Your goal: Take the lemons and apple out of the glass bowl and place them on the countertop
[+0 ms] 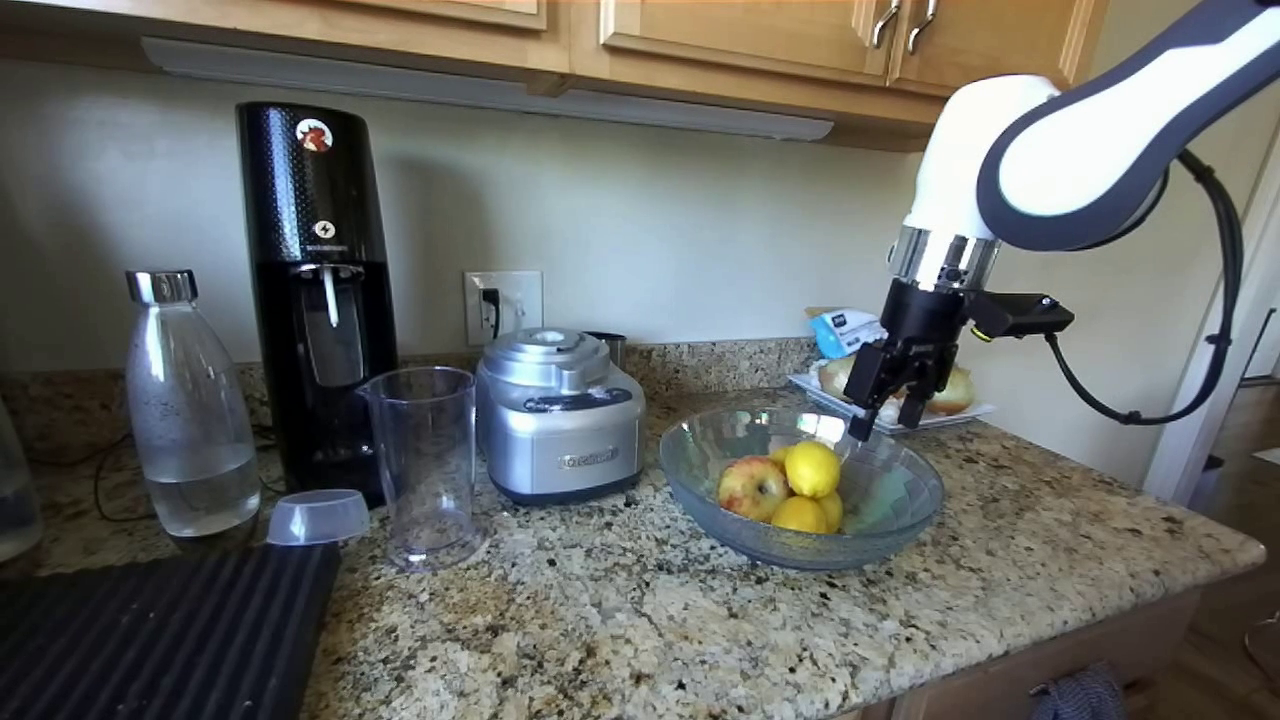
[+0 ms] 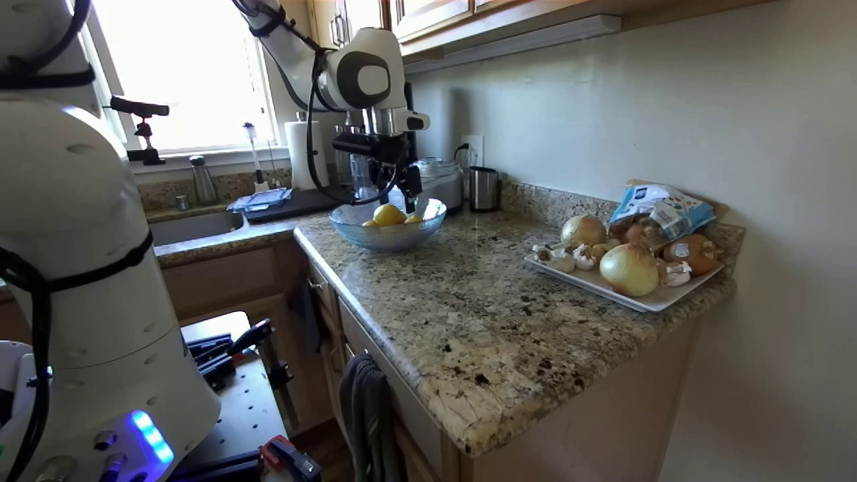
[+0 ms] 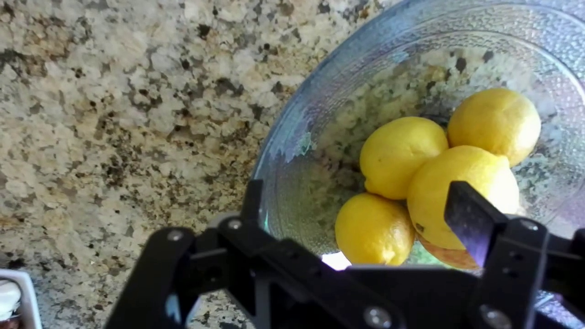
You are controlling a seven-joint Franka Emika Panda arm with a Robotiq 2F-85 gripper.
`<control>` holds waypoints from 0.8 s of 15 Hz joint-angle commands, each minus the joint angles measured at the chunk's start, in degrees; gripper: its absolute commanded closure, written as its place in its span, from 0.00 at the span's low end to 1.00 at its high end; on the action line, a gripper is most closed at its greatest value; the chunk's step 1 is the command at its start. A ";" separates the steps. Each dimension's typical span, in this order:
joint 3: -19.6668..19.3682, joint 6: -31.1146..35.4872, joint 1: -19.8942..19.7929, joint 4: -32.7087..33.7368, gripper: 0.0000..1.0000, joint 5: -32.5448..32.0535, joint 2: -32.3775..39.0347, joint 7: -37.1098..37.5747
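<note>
The clear glass bowl [image 1: 905, 500] stands on the speckled granite countertop [image 1: 560, 630]; both also show in the other views. In it lie several yellow lemons [image 1: 812, 469], piled together. The reddish apple [image 1: 750, 488] lies beside them; in the wrist view only a strip of the apple [image 3: 450, 256] shows under a lemon [image 3: 457, 196]. My gripper [image 1: 886, 418] is open and empty above the bowl's rim, on the side toward the white dish. In the wrist view one finger is over the bowl's edge and the other overlaps the top lemon; I see no contact.
A silver food processor [image 1: 565, 430] and a clear plastic beaker [image 1: 425, 470] stand beside the bowl. A black ribbed mat [image 1: 160, 640], water bottle [image 1: 190, 420] and black soda machine [image 1: 320, 300] are farther along. A white dish [image 2: 619, 294] holds onions and garlic. Cabinets hang above.
</note>
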 commanded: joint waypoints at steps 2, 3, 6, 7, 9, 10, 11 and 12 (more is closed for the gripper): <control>0.32 0.65 1.09 0.96 0.00 -0.20 1.59 5.24; 0.56 0.63 1.36 1.27 0.00 -0.68 2.06 6.90; 1.17 -0.91 2.37 3.32 0.00 -0.19 3.97 11.31; 1.25 -1.10 2.73 3.89 0.00 0.56 4.59 12.25; 1.40 -0.92 3.24 4.89 0.00 2.10 5.61 13.57; 1.45 -0.78 3.38 5.30 0.00 3.07 6.01 13.96; 1.41 -0.61 3.51 5.74 0.00 4.01 6.36 14.30; 1.41 -0.42 3.54 6.10 0.00 5.25 6.75 14.21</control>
